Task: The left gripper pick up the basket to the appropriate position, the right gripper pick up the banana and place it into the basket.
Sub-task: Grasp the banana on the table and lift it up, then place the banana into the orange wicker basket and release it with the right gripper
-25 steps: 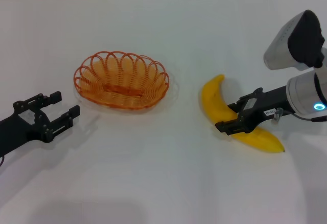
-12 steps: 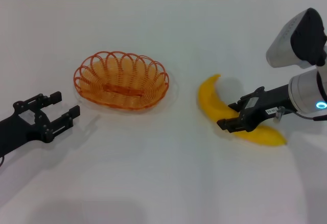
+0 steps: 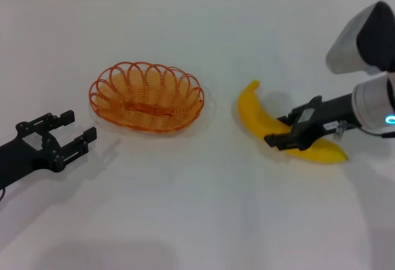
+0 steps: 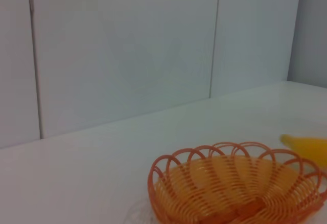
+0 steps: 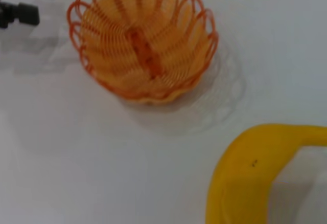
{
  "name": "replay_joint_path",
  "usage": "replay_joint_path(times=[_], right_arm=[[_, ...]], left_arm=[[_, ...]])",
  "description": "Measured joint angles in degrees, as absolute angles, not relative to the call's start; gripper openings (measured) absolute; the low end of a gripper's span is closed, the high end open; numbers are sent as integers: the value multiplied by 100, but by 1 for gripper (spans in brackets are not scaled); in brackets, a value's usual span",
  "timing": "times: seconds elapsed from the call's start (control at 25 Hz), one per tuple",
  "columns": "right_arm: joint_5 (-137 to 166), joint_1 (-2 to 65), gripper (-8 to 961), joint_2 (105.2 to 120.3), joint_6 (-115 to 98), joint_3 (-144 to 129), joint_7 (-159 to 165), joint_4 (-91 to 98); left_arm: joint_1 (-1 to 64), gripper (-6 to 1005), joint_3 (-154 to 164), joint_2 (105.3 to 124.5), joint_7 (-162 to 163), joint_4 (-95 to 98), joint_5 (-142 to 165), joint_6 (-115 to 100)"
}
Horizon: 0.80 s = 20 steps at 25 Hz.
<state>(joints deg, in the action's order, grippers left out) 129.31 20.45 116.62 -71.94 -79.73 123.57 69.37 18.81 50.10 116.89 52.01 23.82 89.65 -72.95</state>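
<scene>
The orange wire basket (image 3: pixel 147 66) sits on the white table, left of centre. It also shows in the left wrist view (image 4: pixel 235 183) and the right wrist view (image 5: pixel 148 93). The left gripper (image 3: pixel 79 126) is open and empty, resting to the left of the basket and apart from it. It also shows far off in the right wrist view (image 5: pixel 46 0). The right gripper (image 3: pixel 282 139) is shut on the yellow banana (image 3: pixel 256 117) at its middle. The banana appears lifted a little off the table, right of the basket. It also shows in both wrist views (image 5: pixel 245 178) (image 4: pixel 306 144).
The white table (image 3: pixel 197 208) runs to a pale panelled wall (image 4: pixel 127 55) at the back. The bulky grey-white right arm (image 3: pixel 364 36) stands at the right edge.
The right gripper has risen and drawn back slightly with the banana. The banana's far tip has swung left toward the basket. The left gripper and the basket have not moved.
</scene>
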Motion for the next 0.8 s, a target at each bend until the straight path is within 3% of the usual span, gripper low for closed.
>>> replay_joint_path(times=[0.44, 0.8], right_arm=[[12769, 2005, 479, 11689, -7101, -7801, 12255, 7826], [12498, 2845, 480, 11688, -6139, -8829, 12046, 7729]], left_arm=[[1896, 615, 5010, 11693, 5194, 2382, 8965, -7295], [1984, 615, 5083, 11704, 5196, 2373, 8989, -7295]])
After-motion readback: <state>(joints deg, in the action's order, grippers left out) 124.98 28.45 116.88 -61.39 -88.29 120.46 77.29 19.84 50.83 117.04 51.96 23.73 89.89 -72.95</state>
